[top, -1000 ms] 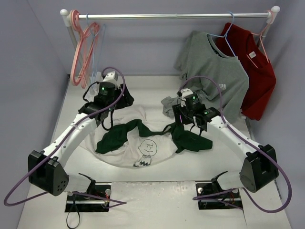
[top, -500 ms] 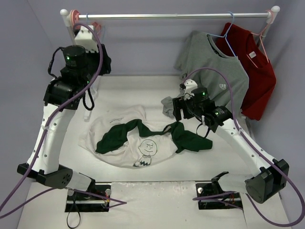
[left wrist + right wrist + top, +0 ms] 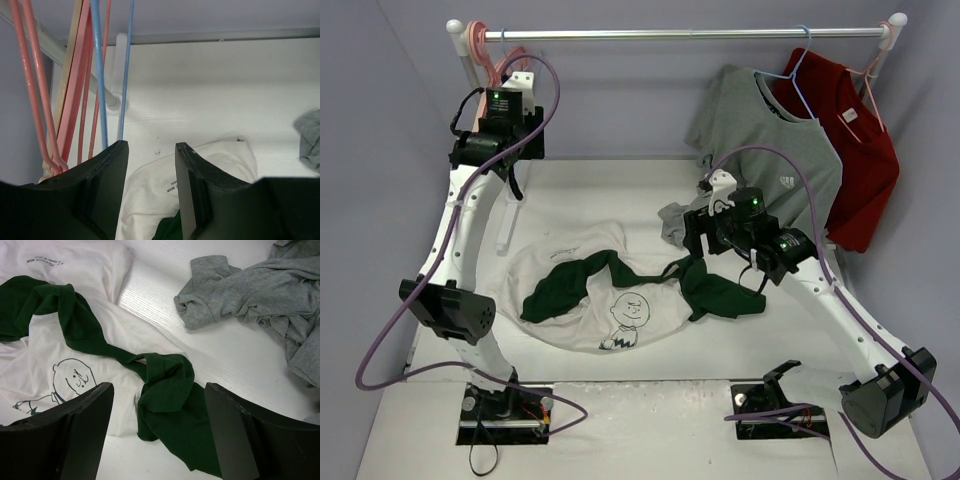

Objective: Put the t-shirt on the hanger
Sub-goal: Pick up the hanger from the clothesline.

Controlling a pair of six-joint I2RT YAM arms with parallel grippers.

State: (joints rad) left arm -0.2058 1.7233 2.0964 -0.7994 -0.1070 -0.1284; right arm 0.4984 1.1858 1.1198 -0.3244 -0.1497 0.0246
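The t-shirt (image 3: 570, 325) lies crumpled mid-worktop (image 3: 620, 190), with the right pincer (image 3: 157, 389) wide open and empty above its green sleeve. At 11 o'clock, the left pincer (image 3: 150, 146) is partly open and grips nothing, just beside the blue hanger (image 3: 100, 75) among the pink hangers (image 3: 30, 75).

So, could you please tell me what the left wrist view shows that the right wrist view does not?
Only the left wrist view shows the light-blue hanger beside the pink hangers, ahead of the open left gripper. Only the right wrist view shows the cartoon face print and the open right gripper. Both show the t-shirt on the table.
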